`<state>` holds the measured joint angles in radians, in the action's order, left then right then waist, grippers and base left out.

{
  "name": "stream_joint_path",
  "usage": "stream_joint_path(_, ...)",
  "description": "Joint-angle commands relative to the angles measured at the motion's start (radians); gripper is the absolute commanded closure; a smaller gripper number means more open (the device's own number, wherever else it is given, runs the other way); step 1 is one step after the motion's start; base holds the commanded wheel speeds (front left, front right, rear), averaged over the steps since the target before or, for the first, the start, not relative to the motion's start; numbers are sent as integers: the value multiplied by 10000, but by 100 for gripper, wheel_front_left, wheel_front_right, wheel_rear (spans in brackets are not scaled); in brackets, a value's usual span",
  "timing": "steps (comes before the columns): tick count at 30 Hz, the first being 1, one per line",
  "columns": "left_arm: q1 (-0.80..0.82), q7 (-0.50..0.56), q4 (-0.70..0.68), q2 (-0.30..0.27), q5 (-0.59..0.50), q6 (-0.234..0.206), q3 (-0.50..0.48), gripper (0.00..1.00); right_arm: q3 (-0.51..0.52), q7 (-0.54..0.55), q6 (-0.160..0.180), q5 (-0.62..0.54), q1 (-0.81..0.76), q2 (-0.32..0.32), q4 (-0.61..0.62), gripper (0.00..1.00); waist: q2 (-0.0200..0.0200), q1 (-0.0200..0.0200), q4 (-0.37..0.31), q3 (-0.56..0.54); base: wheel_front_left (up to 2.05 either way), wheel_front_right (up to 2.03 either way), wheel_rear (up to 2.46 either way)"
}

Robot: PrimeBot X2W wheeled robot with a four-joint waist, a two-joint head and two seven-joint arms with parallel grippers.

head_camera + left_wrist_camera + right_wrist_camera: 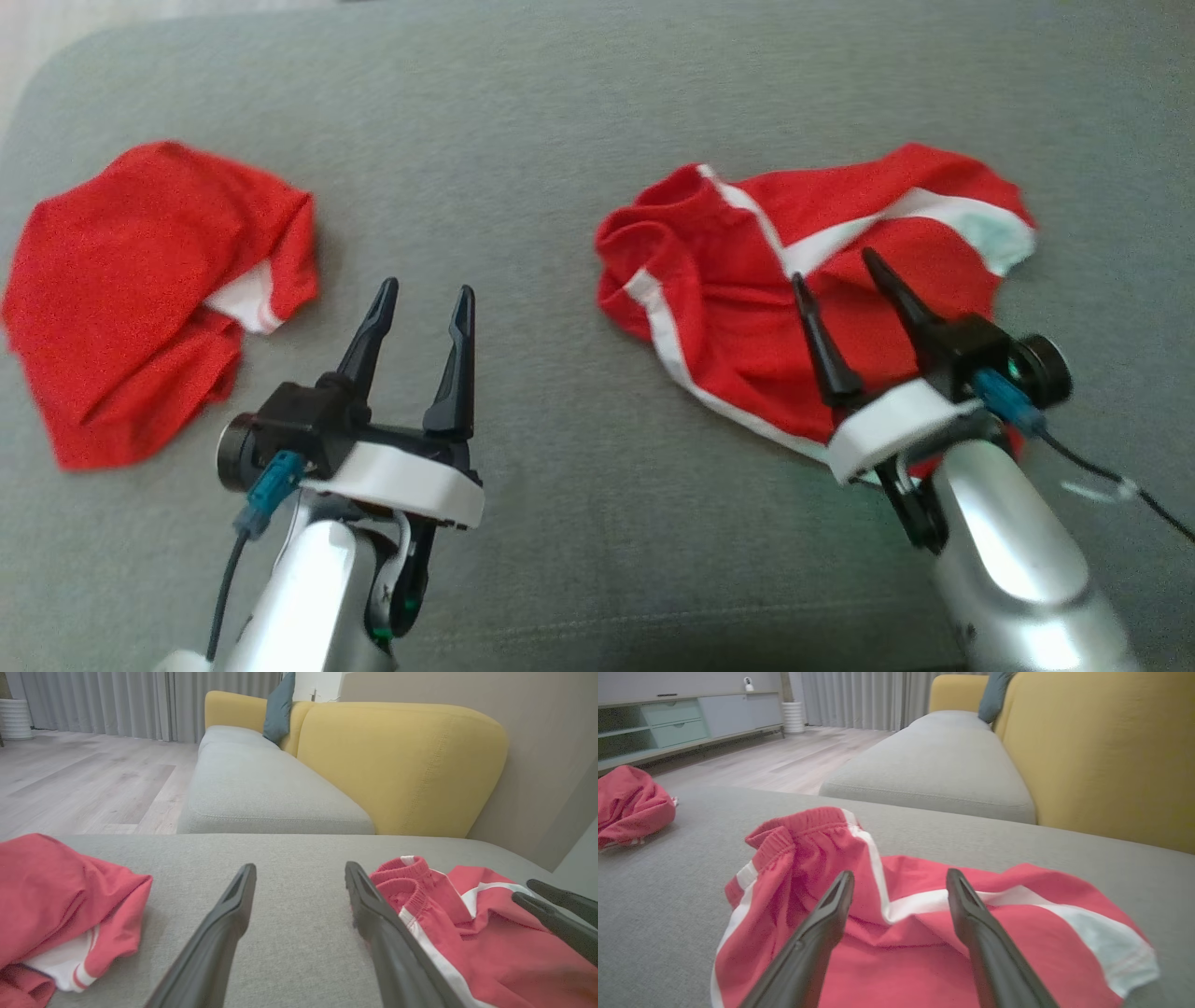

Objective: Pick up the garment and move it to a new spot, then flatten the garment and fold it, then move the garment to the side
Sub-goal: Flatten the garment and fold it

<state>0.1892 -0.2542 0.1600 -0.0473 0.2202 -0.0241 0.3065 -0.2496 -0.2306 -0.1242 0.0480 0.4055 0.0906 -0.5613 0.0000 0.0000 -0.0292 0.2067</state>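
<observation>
The garment (728, 289), red shorts with white side stripes and an elastic waistband, lies crumpled on the grey cushion at the right. My right gripper (833, 265) hovers open just over its middle, fingers spread with nothing between them; the right wrist view has the cloth (808, 858) bunched under the open fingers (831, 924). My left gripper (426, 287) stands open over bare cushion, left of the shorts (467, 938) and apart from them. The right gripper's fingertips (542, 896) poke in at the left wrist view's right edge.
A second red piece of clothing (140, 271) with a white patch lies bunched at the left of the grey cushion (560, 140). Beyond it are a yellow sofa back (402, 765), another grey seat (261, 793), wooden floor (84, 779) and a low cabinet (668, 723).
</observation>
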Motion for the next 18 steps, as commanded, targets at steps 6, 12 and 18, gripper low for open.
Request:
stream_joint_path(6,481,-76,-223,-37,-382,343,-533,0,931,155,-65,-283,-1309,-354,2025,0,0,0,-936,-241,0,0,0)
stream_joint_path(12,739,-76,536,-238,-559,1074,-133,0,1448,393,-65,-31,-2178,-397,3043,0,0,0,-1383,-153,0,0,0)
stream_joint_path(18,1719,384,1994,-900,-459,1506,1084,0,1572,452,-65,403,-2709,-401,3584,0,0,0,-1928,27,0,0,0)
